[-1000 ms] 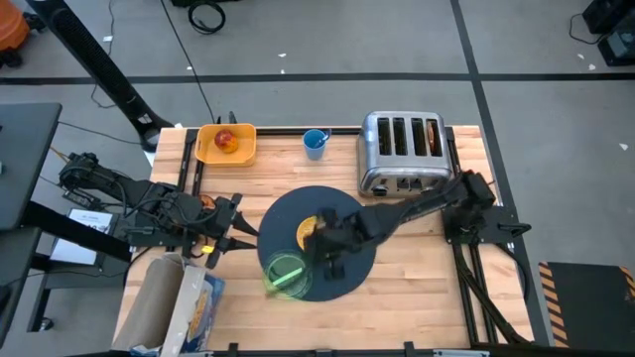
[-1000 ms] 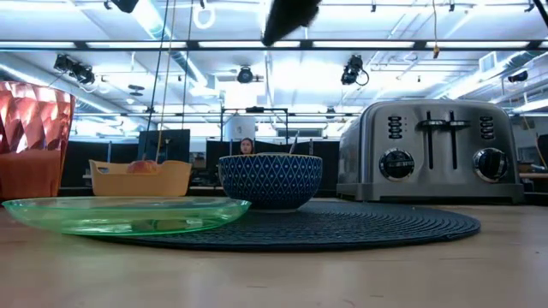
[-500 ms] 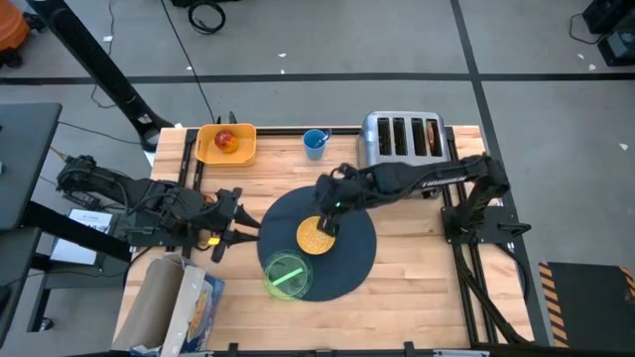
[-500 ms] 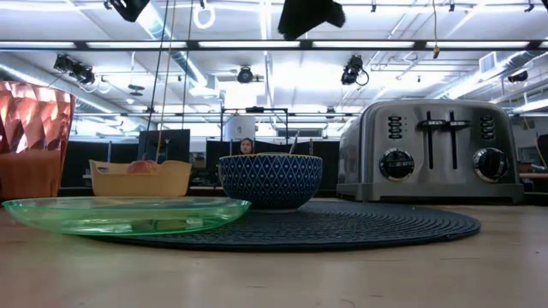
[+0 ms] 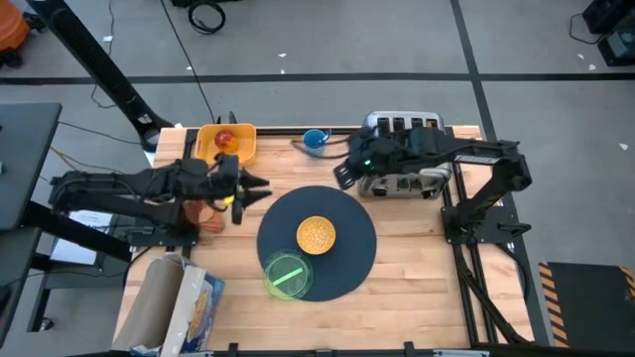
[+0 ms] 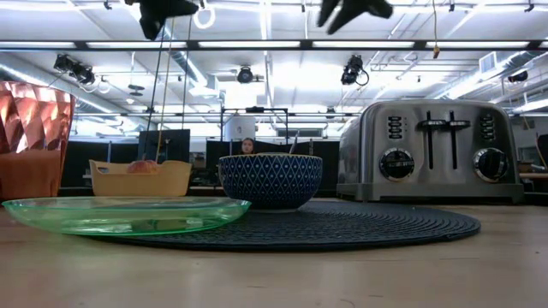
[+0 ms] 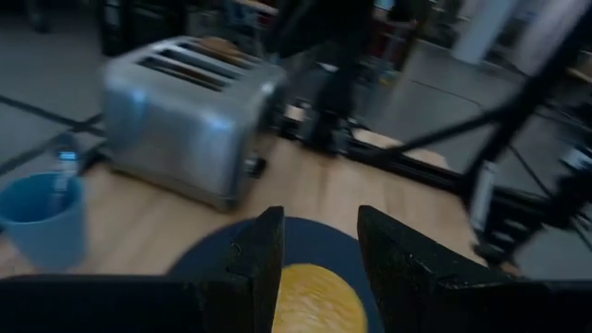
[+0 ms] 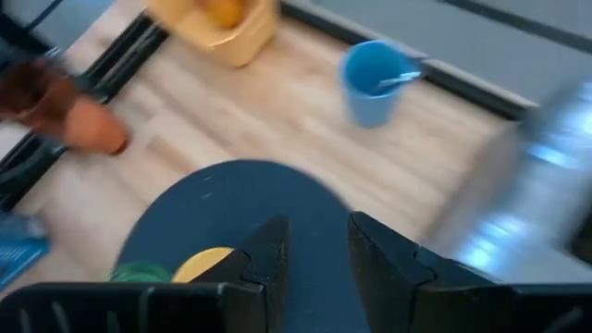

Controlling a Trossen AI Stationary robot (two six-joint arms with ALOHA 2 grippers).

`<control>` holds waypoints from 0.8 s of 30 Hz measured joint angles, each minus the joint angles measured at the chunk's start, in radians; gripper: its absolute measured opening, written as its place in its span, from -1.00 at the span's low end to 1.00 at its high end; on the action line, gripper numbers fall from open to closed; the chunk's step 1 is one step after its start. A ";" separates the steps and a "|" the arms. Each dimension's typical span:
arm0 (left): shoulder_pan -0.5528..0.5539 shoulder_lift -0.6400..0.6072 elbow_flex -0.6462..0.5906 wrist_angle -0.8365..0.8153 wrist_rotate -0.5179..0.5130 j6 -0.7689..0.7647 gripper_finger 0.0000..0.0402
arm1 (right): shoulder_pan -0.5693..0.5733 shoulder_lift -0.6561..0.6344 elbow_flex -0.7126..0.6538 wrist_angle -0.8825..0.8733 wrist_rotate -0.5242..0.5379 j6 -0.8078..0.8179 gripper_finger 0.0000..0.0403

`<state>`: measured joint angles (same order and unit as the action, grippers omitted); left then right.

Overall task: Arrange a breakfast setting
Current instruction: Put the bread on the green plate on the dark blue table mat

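We saw the small yellow cereal bowl (image 5: 317, 235) sitting on the large round dark blue-grey mat (image 5: 347, 213), beside the green plate (image 5: 286, 276). The left gripper (image 5: 254, 188) hovered beside the mat, jaws apart and empty. The right gripper (image 5: 343, 175) hung before the silver four-slot toaster (image 5: 405, 182), jaws also apart.

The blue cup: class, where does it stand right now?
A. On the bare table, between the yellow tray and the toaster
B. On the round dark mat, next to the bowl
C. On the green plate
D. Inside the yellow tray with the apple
A: in the high view the blue cup stands on bare wood at the table's far edge, with the yellow tray on one side and the toaster on the other, off the mat.
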<state>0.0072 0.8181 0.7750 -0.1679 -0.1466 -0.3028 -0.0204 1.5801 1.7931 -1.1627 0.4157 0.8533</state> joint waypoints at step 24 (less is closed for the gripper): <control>0.181 0.095 0.000 0.082 0.002 0.079 -0.27 | -0.480 -0.314 -0.421 -0.361 0.224 0.191 -0.31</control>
<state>0.1879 0.9129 0.7746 -0.0855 -0.1448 -0.2241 -0.5008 1.2656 1.3719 -1.5241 0.6399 1.0445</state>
